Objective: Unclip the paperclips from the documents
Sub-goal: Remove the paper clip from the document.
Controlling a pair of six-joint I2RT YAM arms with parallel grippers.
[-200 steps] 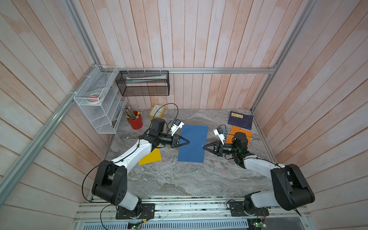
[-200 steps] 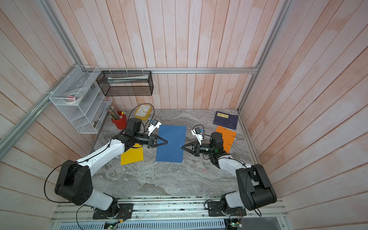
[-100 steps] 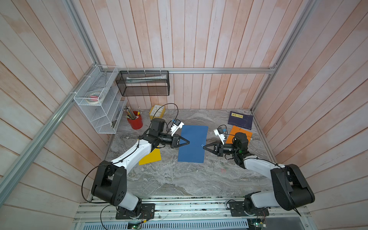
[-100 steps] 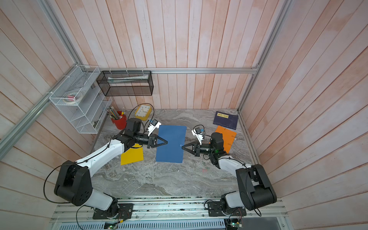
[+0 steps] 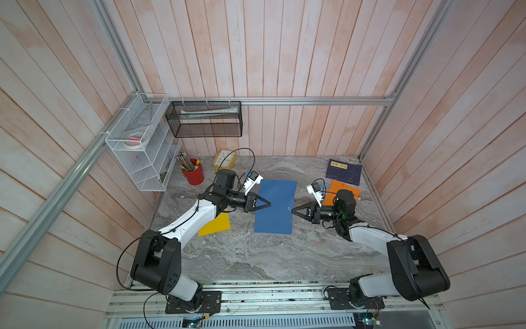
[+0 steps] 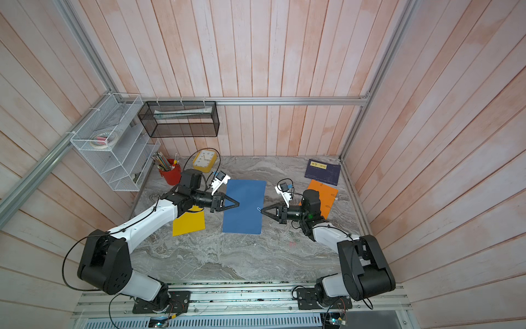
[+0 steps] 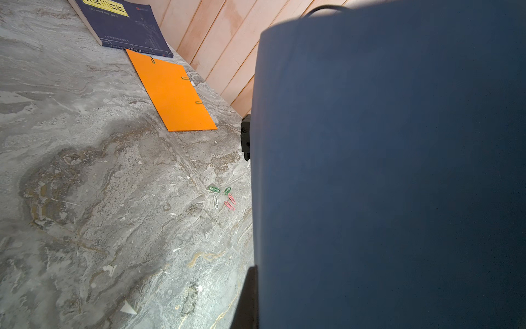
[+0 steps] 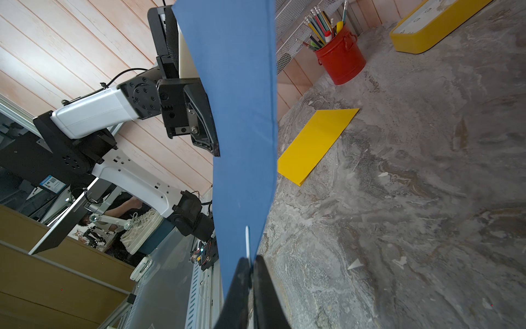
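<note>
The flat blue paper sheet is in the middle of both top views, lifted up off the grey marble table. The left gripper is squeezed tight on the sheet's left edge. It holds the paper there so the sheet can't slide away when the clip gets pulled.

The right gripper is on the other side, at the sheet's right edge. Its two fingers are pressed together on a small silvery wire paperclip that sits on that edge. The clip's end goes down between the fingers, so I think it is pinched, but the very tip is hidden. Grabbing the outer end makes sense, because a pull straight away from the paper should slip the clip off.

The flat orange paper sheet lies on the table, right of the middle in a top view, partly behind the right arm. The left wrist view shows three little wire clips on its edges, so that sheet is not done yet.

The flat yellow paper sheet lies left of the middle, partly under the left arm.

Some loose green, red and white paperclips lie close together on the bare table near the right arm. That looks like the spot where pulled clips get dropped.
</note>
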